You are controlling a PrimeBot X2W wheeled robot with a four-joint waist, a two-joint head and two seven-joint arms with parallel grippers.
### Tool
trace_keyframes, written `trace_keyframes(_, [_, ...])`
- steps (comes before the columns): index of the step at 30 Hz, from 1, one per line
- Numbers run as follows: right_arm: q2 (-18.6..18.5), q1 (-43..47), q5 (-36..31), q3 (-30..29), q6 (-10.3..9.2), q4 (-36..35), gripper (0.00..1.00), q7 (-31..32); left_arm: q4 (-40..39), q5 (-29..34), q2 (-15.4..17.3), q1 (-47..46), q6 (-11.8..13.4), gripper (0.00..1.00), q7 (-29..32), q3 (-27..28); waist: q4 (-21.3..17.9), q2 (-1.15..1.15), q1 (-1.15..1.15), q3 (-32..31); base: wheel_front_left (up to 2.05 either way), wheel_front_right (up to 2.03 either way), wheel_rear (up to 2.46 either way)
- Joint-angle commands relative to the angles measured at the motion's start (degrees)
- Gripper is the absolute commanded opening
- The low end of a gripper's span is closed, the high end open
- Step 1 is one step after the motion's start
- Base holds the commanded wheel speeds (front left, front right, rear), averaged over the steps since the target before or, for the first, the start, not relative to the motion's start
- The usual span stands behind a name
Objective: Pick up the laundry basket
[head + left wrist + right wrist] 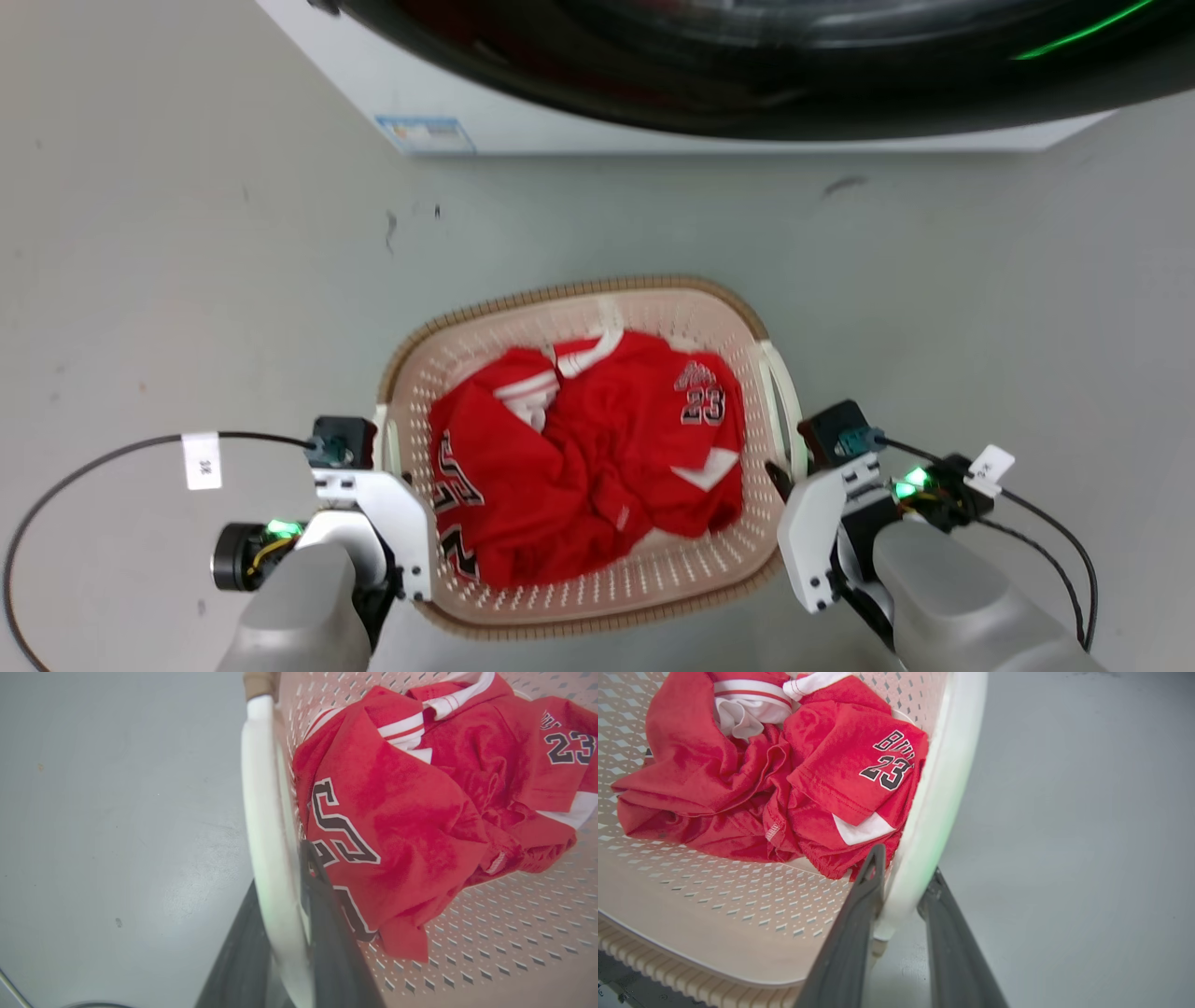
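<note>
The laundry basket, cream with perforated walls and a brown woven rim, lies in the middle of the head view with a red jersey numbered 23 inside. My left gripper is at its left white handle. In the left wrist view the left gripper is shut on that handle, one dark finger on each side. My right gripper is at the right white handle. In the right wrist view the right gripper is shut on it, one finger inside the basket wall and one outside.
A white washing machine with a dark round door stands just beyond the basket at the top of the head view. Grey floor spreads to both sides. Black cables loop out from both wrists.
</note>
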Motion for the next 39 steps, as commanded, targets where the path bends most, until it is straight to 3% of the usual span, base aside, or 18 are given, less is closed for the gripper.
trace_keyframes(1, [0.22,0.92,0.73,0.71,0.19,-0.52,0.00,0.23,-0.04,-0.40,-0.64,1.02,-0.09,0.00,0.55,-1.00,-0.72,0.00,0.01,-4.01,0.00,0.00,0.00])
trace_keyframes(16, [-0.49,7.49,8.14,6.22,0.20,-0.61,0.00,5.45,-0.85,-9.40,-2.81,6.61,-0.26,0.00,8.17,-13.62,-3.23,0.00,0.01,-18.56,0.00,0.00,0.00])
trace_keyframes(25, [-0.81,11.89,11.99,8.84,0.20,-0.39,0.00,7.83,-2.92,-16.13,-1.91,10.82,-0.33,0.00,13.31,-20.94,-4.28,0.00,0.01,-27.24,0.00,0.00,0.00])
trace_keyframes(39, [-2.68,14.07,16.02,12.57,0.18,-1.05,0.00,11.15,-5.35,-25.99,-0.24,14.36,-0.39,0.00,20.17,-29.27,-3.25,0.00,0.01,-34.61,0.00,0.00,0.00])
